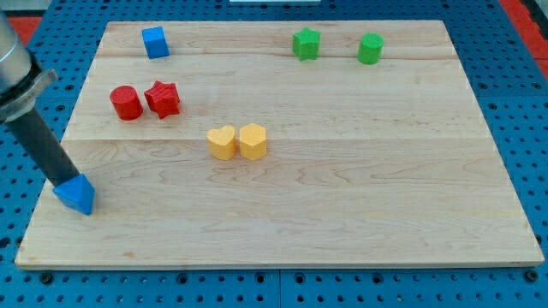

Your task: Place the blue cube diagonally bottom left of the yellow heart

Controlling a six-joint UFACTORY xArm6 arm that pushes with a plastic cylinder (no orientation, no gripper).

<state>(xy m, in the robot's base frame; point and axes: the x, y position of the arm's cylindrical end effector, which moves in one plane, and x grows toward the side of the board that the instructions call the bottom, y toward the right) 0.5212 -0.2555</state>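
Note:
The blue cube [155, 41] sits near the board's top left corner. The yellow heart [222, 142] lies near the board's middle, touching a yellow hexagon [253, 140] on its right. My tip [63, 181] is at the board's left edge, low in the view, far below the blue cube and far left of the heart. It rests against the upper left side of a blue triangular block [76, 196].
A red cylinder [126, 103] and a red star [163, 99] sit side by side between the blue cube and the heart. A green star [306, 43] and a green cylinder [370, 48] are at the top right. The wooden board [360, 205] lies on blue pegboard.

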